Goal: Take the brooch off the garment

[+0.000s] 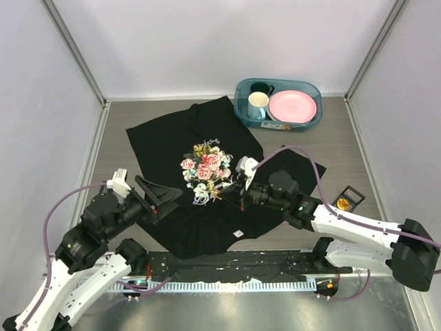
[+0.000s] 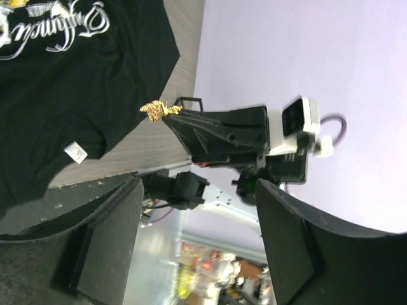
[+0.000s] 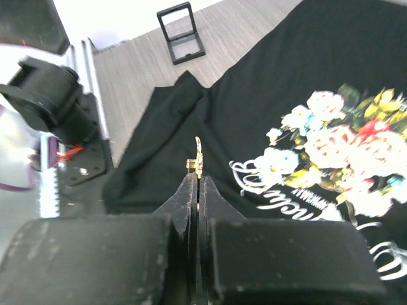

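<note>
The black T-shirt (image 1: 169, 141) lies flat on the table with its rose print (image 1: 205, 169) facing up. My right gripper (image 1: 236, 189) is shut on the brooch (image 3: 199, 159), a small gold piece standing out of the closed fingertips (image 3: 191, 190), held well above the shirt (image 3: 305, 63) near the white lettering. The left wrist view shows the brooch (image 2: 154, 110) at the tip of the right gripper (image 2: 172, 115), clear of the cloth (image 2: 51, 95). My left gripper (image 1: 164, 196) is open and empty over the shirt's lower left part; its fingers (image 2: 108, 241) are wide apart.
A small open black box (image 1: 353, 195) with a round orange-yellow item (image 1: 342, 203) showing inside it sits at the right; the box also shows in the right wrist view (image 3: 181, 32). A teal bin (image 1: 241, 93) holding a mug and pink plate stands at the back. A white label (image 1: 238, 233) marks the shirt's neckline.
</note>
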You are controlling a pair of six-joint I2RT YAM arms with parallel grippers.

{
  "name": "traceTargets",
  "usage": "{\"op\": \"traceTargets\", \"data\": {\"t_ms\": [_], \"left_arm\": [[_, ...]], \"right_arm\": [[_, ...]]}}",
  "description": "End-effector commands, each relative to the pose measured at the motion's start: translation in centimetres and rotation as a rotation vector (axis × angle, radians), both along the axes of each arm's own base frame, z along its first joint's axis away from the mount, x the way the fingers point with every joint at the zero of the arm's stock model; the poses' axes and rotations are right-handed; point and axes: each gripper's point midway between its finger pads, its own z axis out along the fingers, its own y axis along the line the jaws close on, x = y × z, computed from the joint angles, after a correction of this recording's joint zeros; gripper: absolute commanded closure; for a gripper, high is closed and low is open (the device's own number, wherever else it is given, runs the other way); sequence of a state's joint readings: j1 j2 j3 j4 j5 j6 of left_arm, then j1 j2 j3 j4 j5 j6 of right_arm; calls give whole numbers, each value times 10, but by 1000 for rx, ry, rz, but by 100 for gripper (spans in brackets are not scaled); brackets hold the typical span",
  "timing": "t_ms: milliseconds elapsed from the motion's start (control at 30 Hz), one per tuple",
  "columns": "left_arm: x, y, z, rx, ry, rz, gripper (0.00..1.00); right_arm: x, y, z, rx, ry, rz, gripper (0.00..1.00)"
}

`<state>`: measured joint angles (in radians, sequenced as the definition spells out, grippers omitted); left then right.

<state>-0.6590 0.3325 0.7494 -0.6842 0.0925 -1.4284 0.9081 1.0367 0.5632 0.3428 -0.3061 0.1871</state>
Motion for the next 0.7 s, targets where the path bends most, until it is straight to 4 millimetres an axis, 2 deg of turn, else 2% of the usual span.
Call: {"op": "traceTargets", "data": {"t_ms": [0,67,100,167,233,333,400,467,500,533,567,667], "left_arm": [[1,17,-21,15,247,144,22],[10,9,-19,-17,291,158,20],[12,5,-19,-22,312,160,23],[20,-3,-26,1,363,158,29],[22,-9,-25,18,379,141,31],[30,-18,-34,41,414,135,32],[34,-22,-40,10,432,145,34],[42,-27,-35,-52,408,153,37],[43,-27,-42,-74,430,170,39],[46,-29,-41,-95,428,175,40],[46,-29,-50,-92,450,183,41],[50,-36,-54,-112,466,172,43]], "right_arm": [[19,14,32,-81,-520,-21,99],[19,24,27,-119,-596,-15,99],[22,26,35,-101,-636,-28,99],[26,29,32,-120,-675,-29,99],[28,32,31,-136,-709,-17,99],[21,37,29,-144,-746,12,99],[13,40,26,-145,-767,35,99],[10,42,24,-154,-773,44,99],[8,42,22,-157,-775,47,99],[6,43,23,-160,-780,50,99],[5,45,22,-165,-787,54,99],[1,50,19,-186,-801,62,99]]}}
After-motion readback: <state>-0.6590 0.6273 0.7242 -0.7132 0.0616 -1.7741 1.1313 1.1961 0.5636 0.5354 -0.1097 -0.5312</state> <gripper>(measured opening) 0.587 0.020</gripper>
